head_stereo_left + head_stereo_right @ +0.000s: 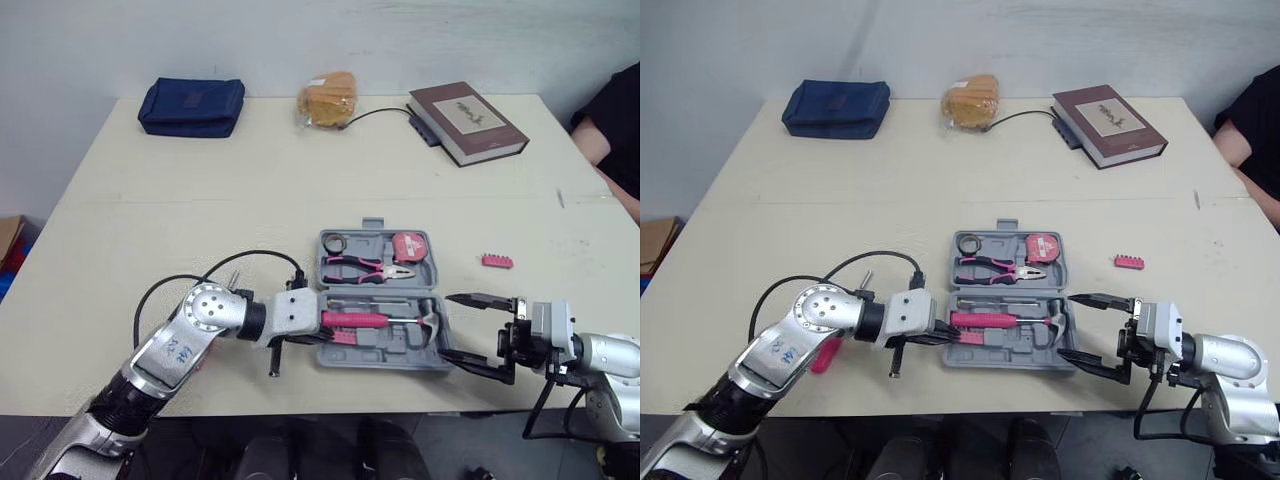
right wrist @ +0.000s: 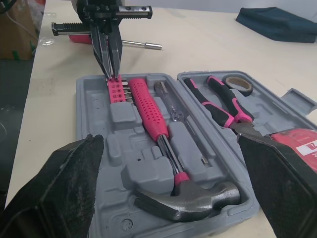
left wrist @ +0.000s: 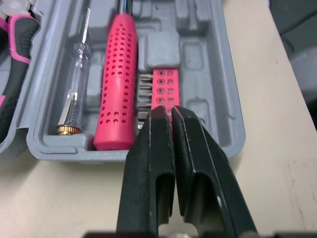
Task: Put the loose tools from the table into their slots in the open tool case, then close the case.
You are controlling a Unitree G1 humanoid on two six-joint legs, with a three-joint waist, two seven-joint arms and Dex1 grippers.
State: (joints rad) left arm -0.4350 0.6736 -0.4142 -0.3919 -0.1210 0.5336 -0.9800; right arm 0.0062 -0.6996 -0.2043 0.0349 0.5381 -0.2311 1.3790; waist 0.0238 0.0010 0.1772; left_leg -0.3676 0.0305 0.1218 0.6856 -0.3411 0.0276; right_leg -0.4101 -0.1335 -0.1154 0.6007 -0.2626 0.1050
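A: Tool case (image 1: 395, 350) lies open mid-worktop (image 1: 150, 200), towards the front edge, between the two arms. What's left out on the right?

B: One pink bit strip (image 1: 497, 261), on the worktop off the case's right side and apart from it. Its long axis runs left to right.

A: Whose reach?

B: The right tool (image 1: 478, 332) is nearer, I'd say. It hangs at the case's near right corner, fingers spread wide, holding nothing. The strip lies beyond it, farther from the robot.

A: And the left tool (image 3: 171, 111)?

B: Clenched, with its tips on the near end of a second bit strip (image 3: 166, 89) that sits in its slot beside the hammer (image 2: 198, 198) handle. Pinching or only pressing, I can't tell.

A: So closing waits.

B: Yes. To pick up the loose strip, the spread fingers would want to close across its short width.
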